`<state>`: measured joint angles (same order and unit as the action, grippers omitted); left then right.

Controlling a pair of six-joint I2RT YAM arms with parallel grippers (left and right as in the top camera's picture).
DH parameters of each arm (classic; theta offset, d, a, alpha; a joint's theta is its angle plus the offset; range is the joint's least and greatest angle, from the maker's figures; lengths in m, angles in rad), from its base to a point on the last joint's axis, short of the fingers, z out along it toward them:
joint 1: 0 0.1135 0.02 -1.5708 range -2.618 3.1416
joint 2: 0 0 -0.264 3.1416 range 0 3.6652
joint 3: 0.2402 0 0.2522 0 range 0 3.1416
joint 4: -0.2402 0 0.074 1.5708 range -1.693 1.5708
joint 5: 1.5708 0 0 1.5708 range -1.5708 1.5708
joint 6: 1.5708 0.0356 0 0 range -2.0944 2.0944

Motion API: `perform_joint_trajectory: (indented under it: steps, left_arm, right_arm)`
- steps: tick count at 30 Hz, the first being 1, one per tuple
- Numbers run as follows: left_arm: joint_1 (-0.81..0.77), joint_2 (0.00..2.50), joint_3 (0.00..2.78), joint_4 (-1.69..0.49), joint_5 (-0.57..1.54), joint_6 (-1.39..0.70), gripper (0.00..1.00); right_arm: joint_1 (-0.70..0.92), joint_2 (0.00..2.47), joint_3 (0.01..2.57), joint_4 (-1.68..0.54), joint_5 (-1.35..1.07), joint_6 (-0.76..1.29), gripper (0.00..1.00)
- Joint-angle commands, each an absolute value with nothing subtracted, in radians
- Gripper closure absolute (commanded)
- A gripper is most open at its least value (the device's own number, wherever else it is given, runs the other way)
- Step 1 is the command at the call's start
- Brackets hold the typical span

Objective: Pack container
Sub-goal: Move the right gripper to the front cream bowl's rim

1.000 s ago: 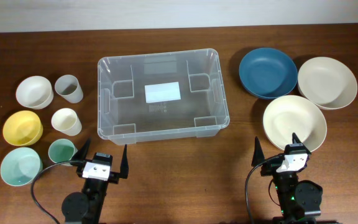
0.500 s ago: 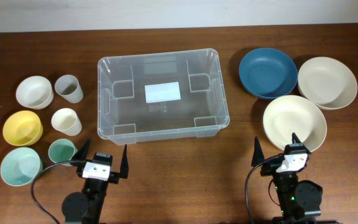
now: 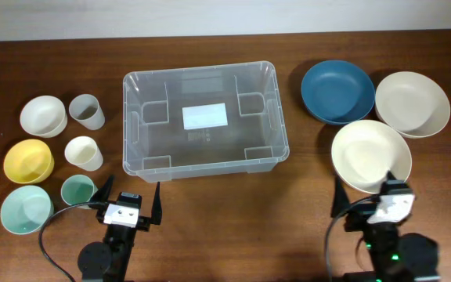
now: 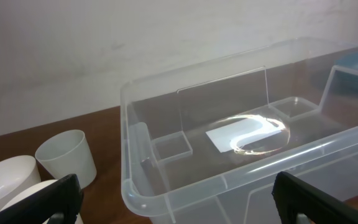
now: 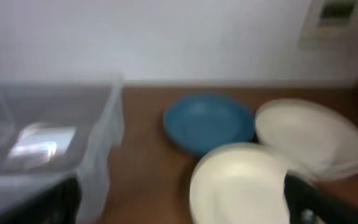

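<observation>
Both end effectors are released: the left gripper [image 4: 176, 186] and the right gripper [image 5: 180, 186] are shown with jaws spread wide and nothing held. The cream bowl [image 3: 370, 155] lies just beyond the right gripper. It is probably best taken first, pinched at the rim and lifted clear of the wall. The container [image 3: 202, 168] stands mid-table, empty. The label glare is resolved only in the left wrist view. The grey cup [image 3: 87, 111] is shown whole overhead and in the left wrist view.
</observation>
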<state>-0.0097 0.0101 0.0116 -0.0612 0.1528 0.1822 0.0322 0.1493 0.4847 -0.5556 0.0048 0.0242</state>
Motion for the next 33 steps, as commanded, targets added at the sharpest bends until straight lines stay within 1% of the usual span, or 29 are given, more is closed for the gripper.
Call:
perform_joint_trajectory:
  steps: [1, 2, 3, 5, 7, 8, 9, 11, 13, 14, 17, 20, 21, 23, 25, 29, 33]
  left_arm:
    - [-0.004, 0.005, 0.009, -0.068, 0.150, 0.173, 0.00]
    - [-0.004, 0.005, 0.009, -0.068, 0.150, 0.173, 0.00]
    - [-0.004, 0.005, 0.009, -0.068, 0.150, 0.173, 0.00]
    - [-0.004, 0.005, 0.009, -0.068, 0.150, 0.173, 0.00]
    - [-0.004, 0.005, 0.009, -0.068, 0.150, 0.173, 0.00]
    - [-0.004, 0.005, 0.009, -0.068, 0.150, 0.173, 0.00]
    - [-0.003, 0.005, 0.009, -0.068, 0.150, 0.173, 0.00]
    - [-0.004, 0.005, 0.009, -0.068, 0.150, 0.173, 0.00]
    - [-0.004, 0.005, 0.009, -0.068, 0.150, 0.173, 0.00]
    - [-0.004, 0.005, 0.009, -0.068, 0.150, 0.173, 0.00]
    - [-0.004, 0.005, 0.009, -0.068, 0.150, 0.173, 0.00]
    - [-0.004, 0.005, 0.009, -0.068, 0.150, 0.173, 0.00]
    - [-0.004, 0.005, 0.009, -0.068, 0.150, 0.173, 0.00]
    - [-0.004, 0.005, 0.009, -0.068, 0.150, 0.173, 0.00]
    - [-0.004, 0.005, 0.009, -0.068, 0.150, 0.173, 0.00]
    - [-0.004, 0.005, 0.009, -0.068, 0.150, 0.173, 0.00]
    - [-0.004, 0.005, 0.009, -0.068, 0.150, 0.173, 0.00]
  right_arm:
    - [0.026, 0.315, 0.729, -0.719, -0.107, 0.083, 0.01]
    - [0.026, 0.349, 0.775, -0.753, -0.157, 0.083, 0.01]
    - [0.026, 0.415, 0.859, -0.818, -0.261, 0.083, 0.01]
    - [0.026, 0.473, 0.919, -0.882, -0.303, 0.083, 0.01]
    - [0.025, 0.513, 0.940, -0.882, -0.226, 0.096, 0.01]
    - [0.025, 0.528, 0.941, -0.884, -0.157, 0.134, 0.01]
    - [0.025, 0.540, 0.941, -0.891, -0.061, 0.206, 0.01]
    - [0.014, 0.567, 0.943, -0.947, 0.184, 0.478, 0.01]
    - [-0.011, 0.588, 0.943, -0.990, 0.284, 0.624, 0.01]
    - [-0.033, 0.599, 0.943, -0.995, 0.293, 0.649, 0.01]
    - [-0.105, 0.638, 0.949, -0.991, 0.246, 0.651, 0.01]
    - [-0.215, 0.710, 0.959, -0.989, 0.242, 0.625, 0.01]
    - [-0.322, 0.795, 0.981, -0.988, 0.171, 0.562, 0.01]
    - [-0.416, 0.884, 0.997, -0.980, 0.037, 0.513, 0.01]
    - [-0.481, 0.967, 0.997, -0.986, -0.079, 0.505, 0.01]
    - [-0.553, 1.158, 0.997, -1.013, -0.100, 0.505, 0.01]
    - [-0.603, 1.332, 0.997, -0.973, -0.164, 0.508, 0.01]
